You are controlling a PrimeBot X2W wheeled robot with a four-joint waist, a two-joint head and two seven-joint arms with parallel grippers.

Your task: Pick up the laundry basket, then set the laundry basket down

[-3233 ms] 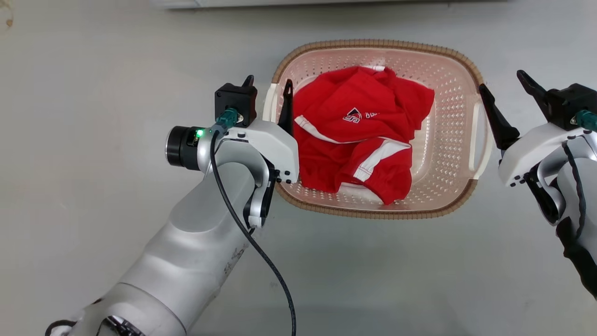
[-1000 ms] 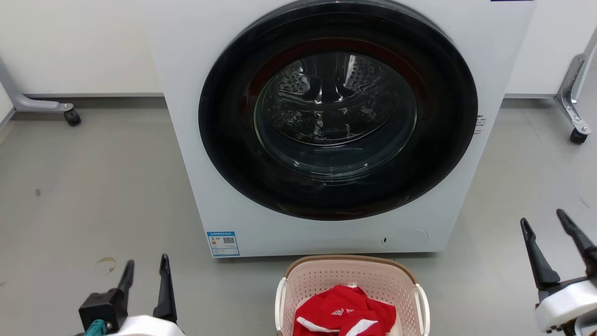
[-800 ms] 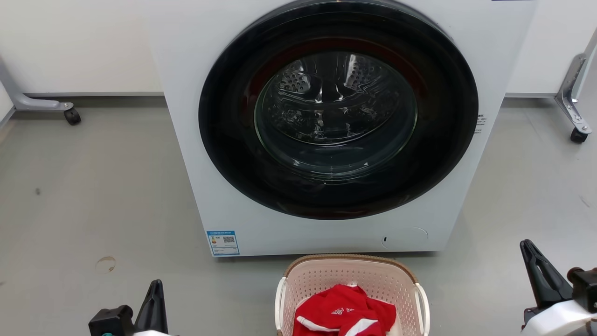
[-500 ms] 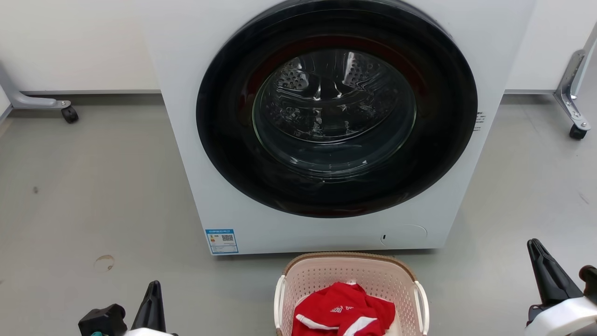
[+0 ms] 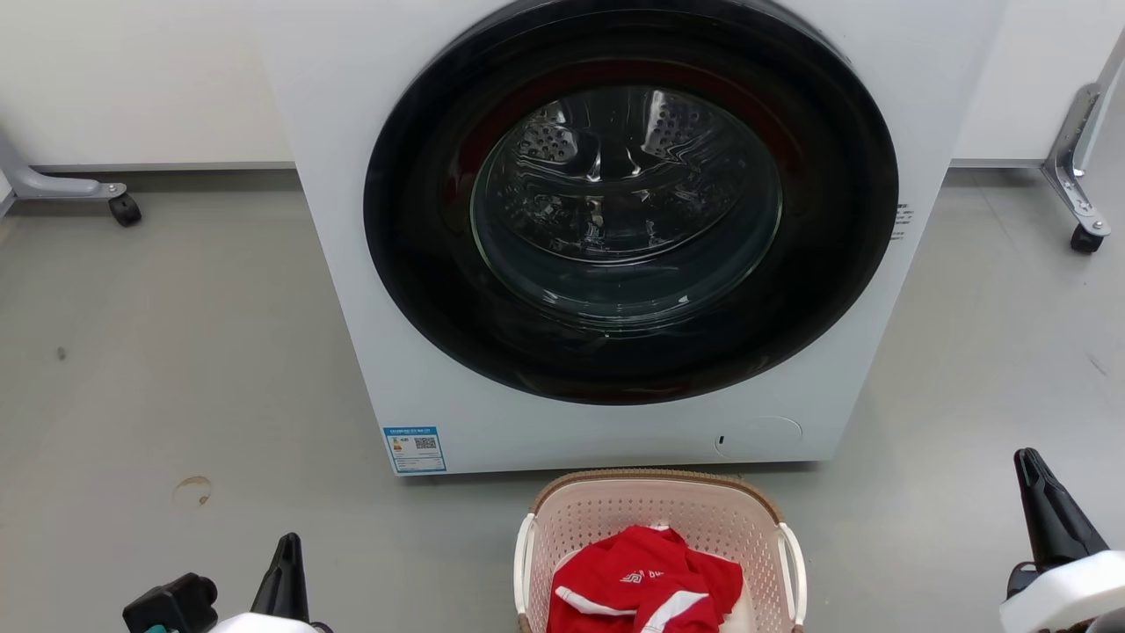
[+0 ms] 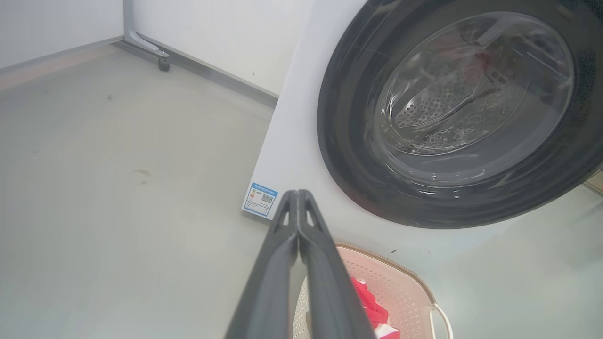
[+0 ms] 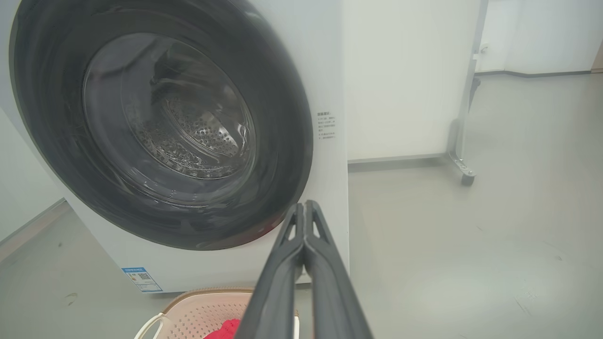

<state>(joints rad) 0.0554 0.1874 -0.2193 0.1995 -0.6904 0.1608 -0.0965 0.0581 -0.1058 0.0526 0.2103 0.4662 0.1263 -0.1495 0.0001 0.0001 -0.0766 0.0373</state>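
Observation:
The pale pink laundry basket (image 5: 655,510) with its brown rim and white side handles sits on the grey floor just in front of the washer, a red garment (image 5: 646,589) lying inside. My left gripper (image 5: 286,549) is shut at the lower left, well to the basket's left and holding nothing. At the lower right my right gripper (image 5: 1028,466) is shut too, apart from the basket. In the left wrist view the shut left gripper (image 6: 297,194) points over the basket (image 6: 400,289). The right wrist view has the right gripper (image 7: 305,205) shut above the basket (image 7: 198,313).
A white front-loading washer (image 5: 580,422) with a dark round glass door (image 5: 628,202) stands directly behind the basket. Wheeled metal frame legs stand at the far left (image 5: 123,209) and far right (image 5: 1083,237). Bare grey floor (image 5: 176,352) spreads on both sides.
Both grippers have gone from open to shut, empty, and risen higher. The camera has tilted up a lot; the basket stays on the floor.

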